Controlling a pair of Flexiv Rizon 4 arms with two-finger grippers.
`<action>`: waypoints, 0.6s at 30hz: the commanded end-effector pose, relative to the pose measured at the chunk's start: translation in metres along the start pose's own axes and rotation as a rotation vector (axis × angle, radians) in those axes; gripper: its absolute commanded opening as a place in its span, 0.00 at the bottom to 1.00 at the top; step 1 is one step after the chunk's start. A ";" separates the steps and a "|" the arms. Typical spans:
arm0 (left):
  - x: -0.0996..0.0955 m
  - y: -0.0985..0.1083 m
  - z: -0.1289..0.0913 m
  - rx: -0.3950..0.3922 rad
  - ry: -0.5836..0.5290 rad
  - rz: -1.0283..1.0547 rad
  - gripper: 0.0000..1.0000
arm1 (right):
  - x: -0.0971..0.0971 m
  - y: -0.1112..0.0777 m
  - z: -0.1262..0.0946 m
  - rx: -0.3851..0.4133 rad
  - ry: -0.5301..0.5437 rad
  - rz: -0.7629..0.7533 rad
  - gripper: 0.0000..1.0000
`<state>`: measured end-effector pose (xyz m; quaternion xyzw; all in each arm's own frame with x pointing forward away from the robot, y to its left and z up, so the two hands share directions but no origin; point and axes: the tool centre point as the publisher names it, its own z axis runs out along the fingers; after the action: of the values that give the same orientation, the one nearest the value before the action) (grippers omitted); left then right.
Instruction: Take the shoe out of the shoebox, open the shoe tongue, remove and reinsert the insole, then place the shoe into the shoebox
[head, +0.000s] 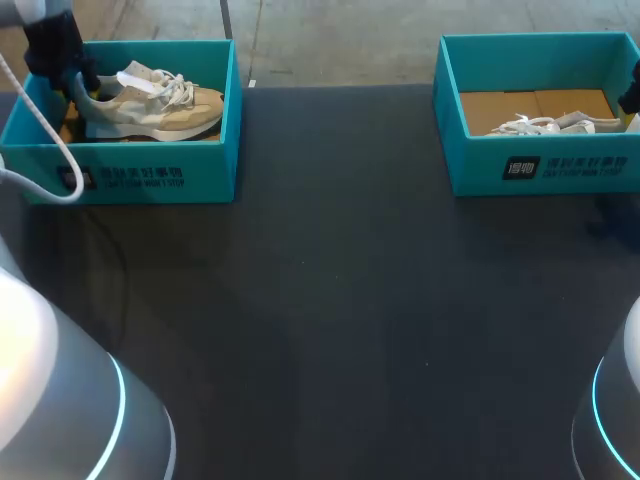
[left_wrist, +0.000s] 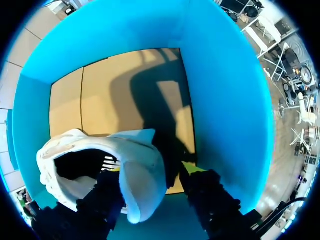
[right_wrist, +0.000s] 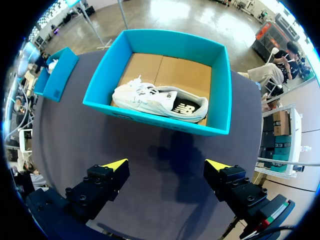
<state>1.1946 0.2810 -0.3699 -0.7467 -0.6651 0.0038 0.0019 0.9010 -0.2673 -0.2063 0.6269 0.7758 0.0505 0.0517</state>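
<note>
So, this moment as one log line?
left gripper: at heel of beige sneaker, in left teal cardboard box | right gripper: open, above table

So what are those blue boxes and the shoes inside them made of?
Left shoebox and right shoebox: cardboard by the look, matte teal walls, bare brown flaps on the floor. Beige shoe: probably suede-like fabric, dull and soft-looking, with a thick pale sole, likely foam. White shoe: seems mesh or textile with cloth laces; hard to say more.
</note>
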 end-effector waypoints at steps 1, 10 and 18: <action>0.000 0.005 0.008 0.008 0.009 0.003 0.50 | 0.000 0.000 0.000 0.000 0.001 0.000 1.00; 0.004 0.007 0.013 0.013 0.029 -0.001 0.36 | 0.000 0.000 0.000 0.000 0.001 0.000 1.00; 0.008 0.004 0.009 0.019 0.053 0.022 0.02 | 0.000 0.000 0.000 0.000 0.001 0.000 1.00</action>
<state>1.1954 0.2881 -0.3821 -0.7530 -0.6575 -0.0127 0.0222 0.9010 -0.2673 -0.2063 0.6268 0.7758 0.0505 0.0516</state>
